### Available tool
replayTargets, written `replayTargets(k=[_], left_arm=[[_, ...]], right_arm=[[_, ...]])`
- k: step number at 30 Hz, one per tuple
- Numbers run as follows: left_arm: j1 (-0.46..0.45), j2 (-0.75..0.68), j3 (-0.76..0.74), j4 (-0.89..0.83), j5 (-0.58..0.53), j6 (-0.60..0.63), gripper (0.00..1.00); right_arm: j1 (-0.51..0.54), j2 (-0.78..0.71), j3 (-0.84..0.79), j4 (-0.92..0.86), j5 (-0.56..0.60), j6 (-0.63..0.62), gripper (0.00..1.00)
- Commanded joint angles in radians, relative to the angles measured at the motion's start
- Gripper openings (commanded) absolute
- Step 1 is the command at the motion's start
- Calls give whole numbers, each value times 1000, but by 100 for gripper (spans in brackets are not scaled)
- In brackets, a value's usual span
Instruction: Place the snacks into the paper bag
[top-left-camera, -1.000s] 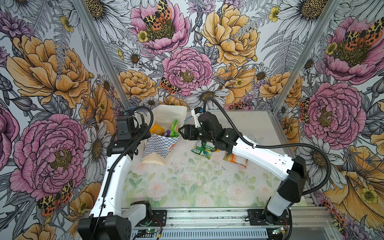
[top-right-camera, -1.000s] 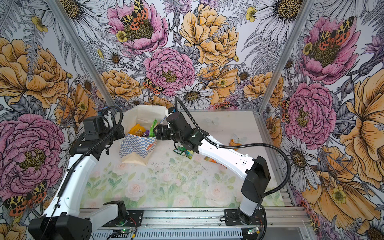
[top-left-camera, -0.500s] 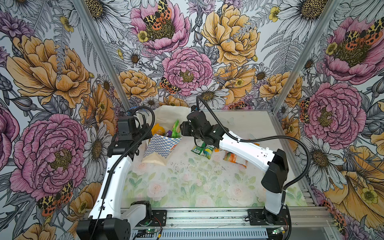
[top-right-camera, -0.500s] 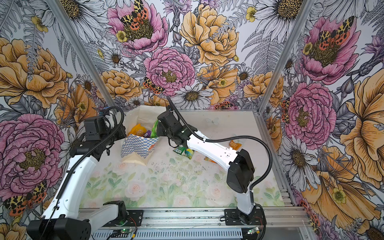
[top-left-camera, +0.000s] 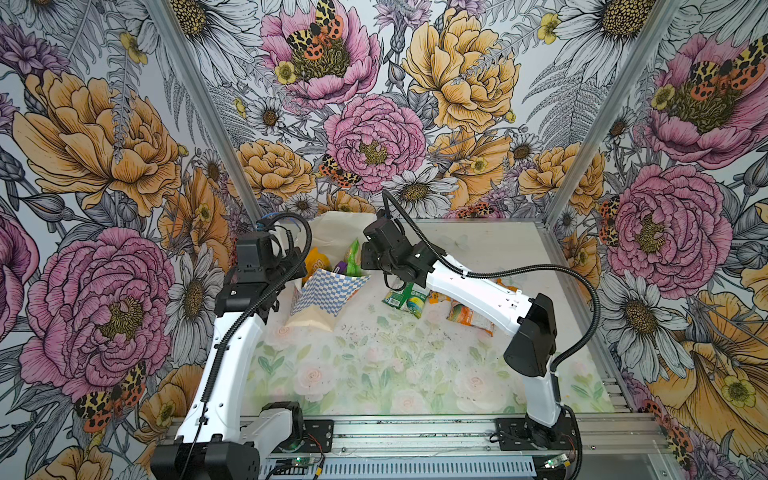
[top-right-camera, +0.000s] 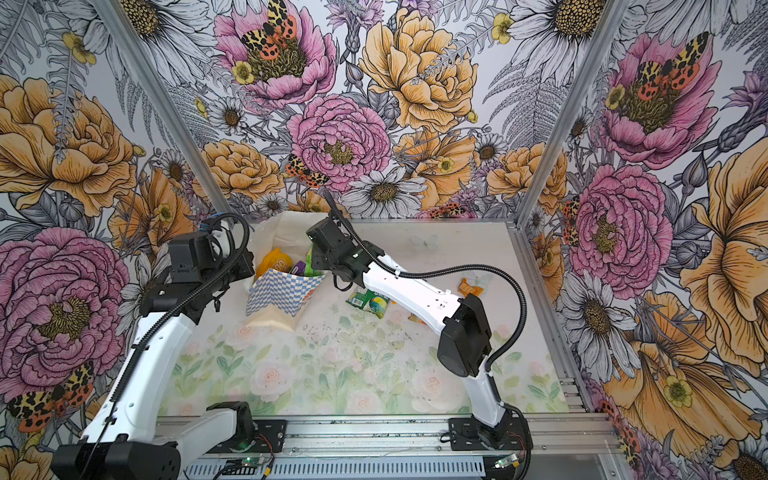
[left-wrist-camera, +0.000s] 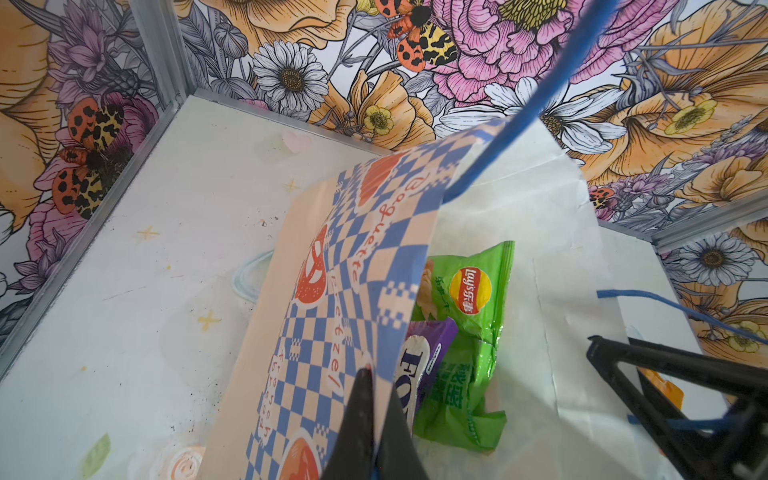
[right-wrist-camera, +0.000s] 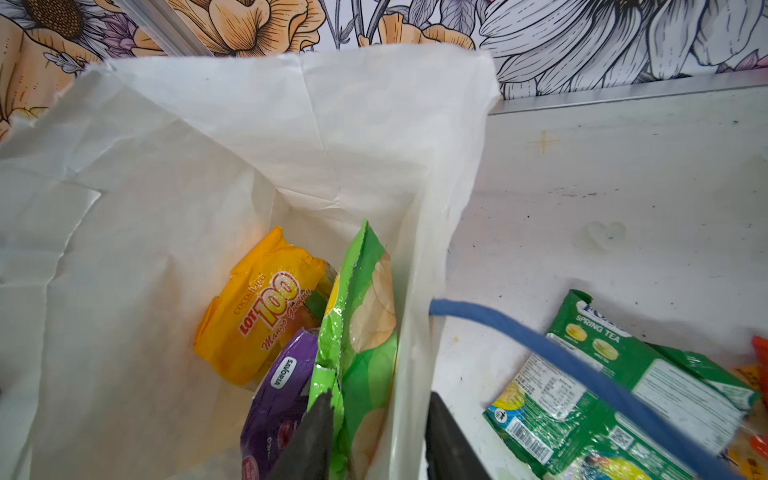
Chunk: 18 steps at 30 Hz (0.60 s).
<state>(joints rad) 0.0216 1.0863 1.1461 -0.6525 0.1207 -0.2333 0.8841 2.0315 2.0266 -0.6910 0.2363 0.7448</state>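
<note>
The paper bag (top-left-camera: 328, 293) (top-right-camera: 282, 293) stands open at the back left. My left gripper (left-wrist-camera: 372, 374) is shut on its checkered front rim (left-wrist-camera: 332, 266). Inside lie a yellow-orange packet (right-wrist-camera: 262, 307), a purple packet (right-wrist-camera: 282, 386) and a large green packet (right-wrist-camera: 365, 316) (top-left-camera: 354, 259). My right gripper (right-wrist-camera: 376, 401) (top-left-camera: 363, 266) straddles the bag's right wall. One finger presses the green packet inside and the other touches the wall outside. A green-white packet (top-left-camera: 405, 297) (right-wrist-camera: 623, 395), an orange-white pack (top-left-camera: 467, 313) and small orange sachets (top-right-camera: 469, 286) lie on the table to the right.
A blue cord handle (right-wrist-camera: 540, 345) hangs across the right wrist view, and another (left-wrist-camera: 519, 112) rises from the rim held by my left gripper. My right forearm (top-left-camera: 469, 286) passes over the loose packets. Metal frame posts and floral walls close in the back and sides.
My right gripper has come down onto the bag's right rim and its jaws have narrowed around the wall and the green packet. The left arm holds still.
</note>
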Motion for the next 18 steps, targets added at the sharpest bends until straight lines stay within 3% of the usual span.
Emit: replayTargets(k=[1,11,18], left_arm=[[-10,-27,8,44,27,0,0],[-21,-39,6,56,59,3,0],[-58,-84,-20,105,74,16,0]], right_arm=[[0,2,42,-41,25,-30,30],[-4,-6,93,-53,4,-71,0],[7,-58,170,-51,-3,-132,0]])
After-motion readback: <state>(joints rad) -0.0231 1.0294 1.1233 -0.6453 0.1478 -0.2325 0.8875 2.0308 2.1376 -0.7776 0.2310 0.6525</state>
